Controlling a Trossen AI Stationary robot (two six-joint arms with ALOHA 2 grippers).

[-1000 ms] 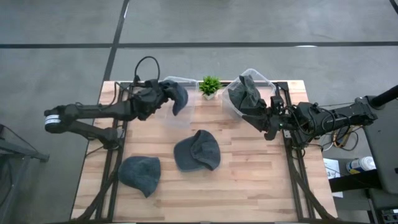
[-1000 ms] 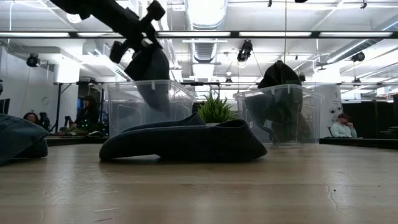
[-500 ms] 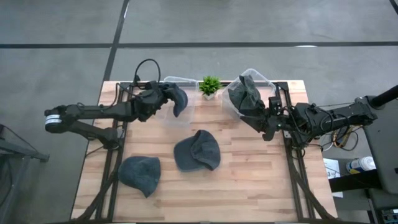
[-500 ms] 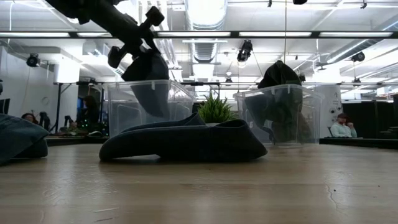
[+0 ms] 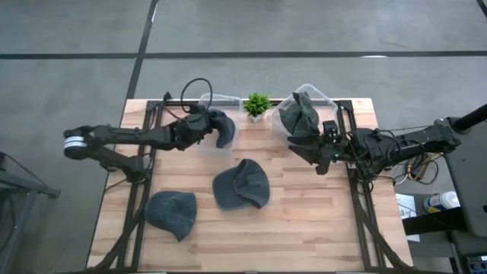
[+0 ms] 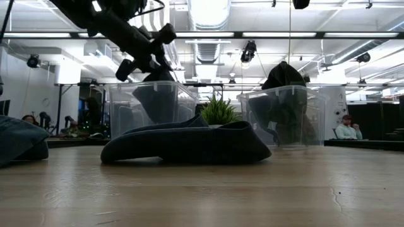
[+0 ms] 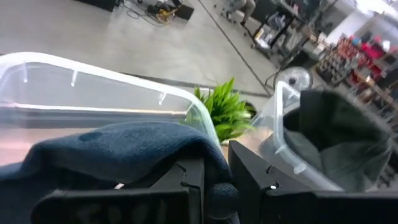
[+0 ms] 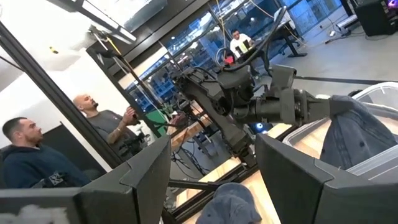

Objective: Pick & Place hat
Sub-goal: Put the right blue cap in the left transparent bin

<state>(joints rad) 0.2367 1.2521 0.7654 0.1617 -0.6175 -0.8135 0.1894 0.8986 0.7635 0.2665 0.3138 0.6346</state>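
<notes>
My left gripper (image 5: 208,126) is shut on a dark blue hat (image 5: 221,126) over the left clear bin (image 5: 207,99). In the low view the hat (image 6: 158,101) hangs inside the bin's walls (image 6: 120,107), below the gripper (image 6: 151,63). My right gripper (image 5: 306,146) is open and empty, hovering at the near side of the right clear bin (image 5: 323,97), which holds another dark hat (image 5: 300,113). Two more hats lie flat on the table, one in the middle (image 5: 242,185) and one toward the near left (image 5: 171,213). My left gripper pinches a fold of the hat's cloth (image 7: 214,186) between its two fingers (image 7: 191,179), coming from the table's left and slanting down. The hat is lifted clear of the table; it drapes over the fingers and hangs slack below them into the left bin.
A small green plant (image 5: 257,105) stands between the two bins at the far edge. The middle hat (image 6: 186,142) lies in front of the bins. Bare wood (image 5: 319,205) lies on the near right. People sit and stand in the room beyond (image 8: 99,121).
My left gripper has moved toward the table's right and down, carrying the hat from above the left bin's rim down between its walls. The hat stays pinched and now hangs lower inside the bin.
</notes>
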